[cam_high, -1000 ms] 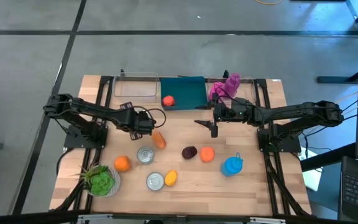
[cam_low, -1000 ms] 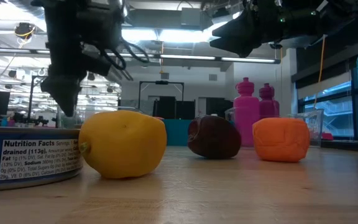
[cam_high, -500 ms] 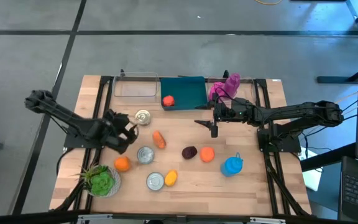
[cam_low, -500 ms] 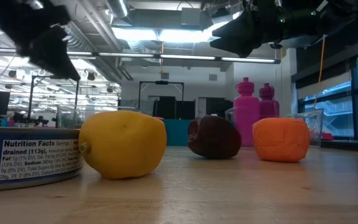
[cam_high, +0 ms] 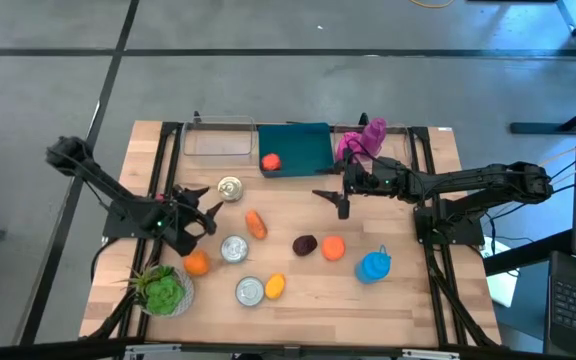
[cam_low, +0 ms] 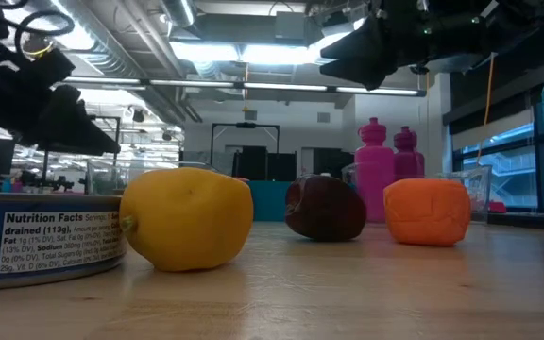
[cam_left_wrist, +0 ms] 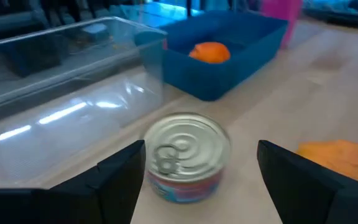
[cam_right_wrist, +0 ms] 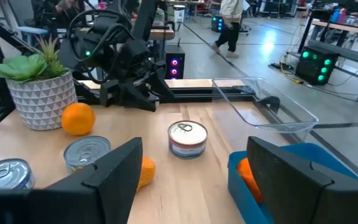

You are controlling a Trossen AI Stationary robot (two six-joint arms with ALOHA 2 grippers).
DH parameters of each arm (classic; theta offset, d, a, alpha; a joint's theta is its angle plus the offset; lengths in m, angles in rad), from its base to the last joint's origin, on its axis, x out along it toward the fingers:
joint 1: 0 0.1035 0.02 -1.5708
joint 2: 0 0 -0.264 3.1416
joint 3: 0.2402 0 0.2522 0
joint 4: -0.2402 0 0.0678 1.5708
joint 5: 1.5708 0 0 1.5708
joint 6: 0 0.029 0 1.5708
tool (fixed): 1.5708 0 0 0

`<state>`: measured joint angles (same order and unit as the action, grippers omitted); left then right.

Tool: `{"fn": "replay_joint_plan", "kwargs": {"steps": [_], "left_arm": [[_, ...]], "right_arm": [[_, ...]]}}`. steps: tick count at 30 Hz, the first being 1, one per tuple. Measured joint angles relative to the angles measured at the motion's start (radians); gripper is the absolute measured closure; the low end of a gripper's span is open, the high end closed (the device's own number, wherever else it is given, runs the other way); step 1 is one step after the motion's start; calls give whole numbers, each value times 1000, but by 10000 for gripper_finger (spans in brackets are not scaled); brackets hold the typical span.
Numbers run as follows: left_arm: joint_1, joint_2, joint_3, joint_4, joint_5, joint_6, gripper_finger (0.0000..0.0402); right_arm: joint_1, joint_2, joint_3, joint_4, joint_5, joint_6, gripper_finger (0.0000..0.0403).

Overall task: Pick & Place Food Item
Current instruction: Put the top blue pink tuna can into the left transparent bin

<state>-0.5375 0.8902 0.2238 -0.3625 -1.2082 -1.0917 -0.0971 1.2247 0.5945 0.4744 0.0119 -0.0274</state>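
Looking straight down: left gripper hovering low over the table's left part with fingers spread and empty, pointing at a small can lying just beyond it near the clear tray; right gripper hanging in front of the blue bin, fingers parted and gripping nothing; an orange item sitting inside that bin, a carrot-coloured piece lying between the two arms, an orange resting beside the potted plant. Looking level across the table: a lemon sitting beside a labelled can, a dark fruit and an orange block standing farther right, pink bottles rising behind. Looking past the left wrist: both fingers spread wide, framing the small can without touching it. Looking past the right wrist: fingers parted and empty, facing the left arm across the table.
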Motion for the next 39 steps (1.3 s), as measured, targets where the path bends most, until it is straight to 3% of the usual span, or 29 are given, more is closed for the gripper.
{"fn": "replay_joint_plan", "kwargs": {"steps": [3,12,21,31,39], "left_arm": [[9,0,-7,-9,-12,-55,103],[12,0,-7,-3,-13,65,96],[12,0,-7,-4,-4,78,7],[12,0,-6,-3,-40,-36,5],[12,1,-6,-2,-3,-98,4]], "right_arm": [[0,0,0,0,7,15,115],[0,0,0,0,7,20,115],[0,0,0,-5,34,24,115],[0,0,0,-7,34,31,115],[0,0,0,-27,33,31,115]]}}
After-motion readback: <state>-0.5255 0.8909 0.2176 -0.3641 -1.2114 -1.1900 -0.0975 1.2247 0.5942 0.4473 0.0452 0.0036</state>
